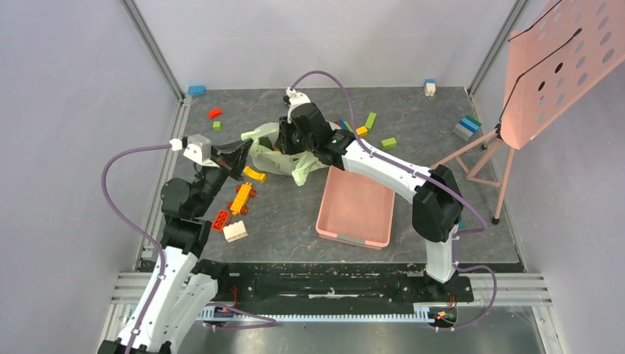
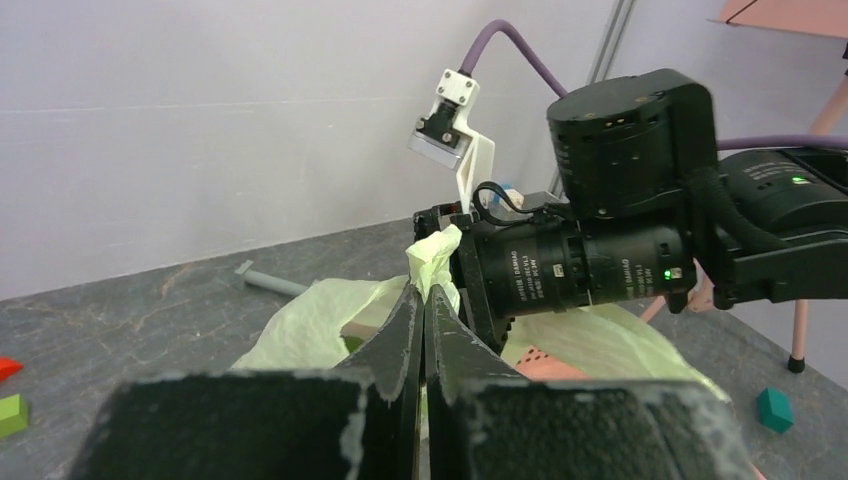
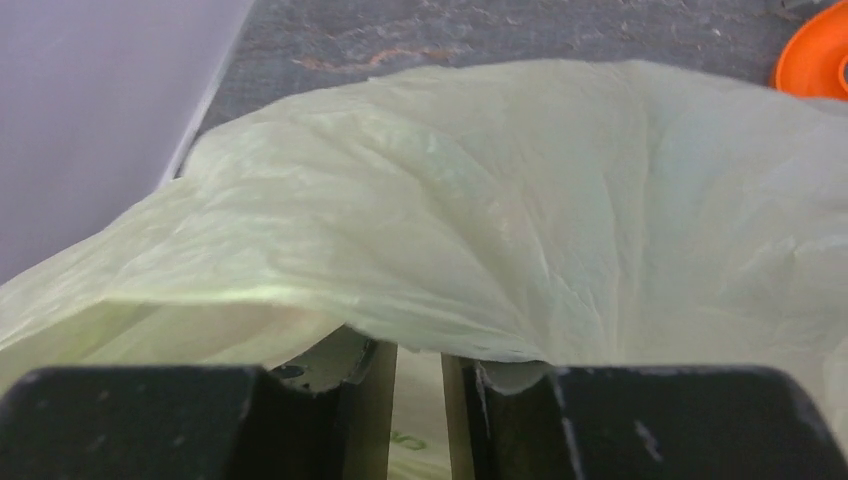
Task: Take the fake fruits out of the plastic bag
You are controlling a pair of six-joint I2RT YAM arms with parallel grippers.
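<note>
The plastic bag (image 1: 276,158) lies crumpled on the table just past the far left-arm corner of the pink basket (image 1: 354,205), touching neither its rim nor its inside. No fake fruit shows plainly. Something dark green and a bit of orange show in the bag's open mouth, and nothing lies in the basket.

Both claws are on the bag. The left gripper (image 2: 422,302) is pressed fully together on a tuft of film at the bag's edge farthest from the basket, and the tuft pokes up above its tips. The right gripper (image 3: 420,368) is on the side nearer the basket. Its fingers are narrow, with film draped over them and running down between them – by the look of it, no pinch on the bag wall, as they stand a little apart.

The film is thin and only the left gripper holds it, so pulling too hard could tear it or slip it out of that pinch. If the bag tips with its mouth turned away from the basket, round fruits may roll off among the orange blocks (image 1: 242,198) on the basket's left-arm side – awkward to pick out again.
</note>
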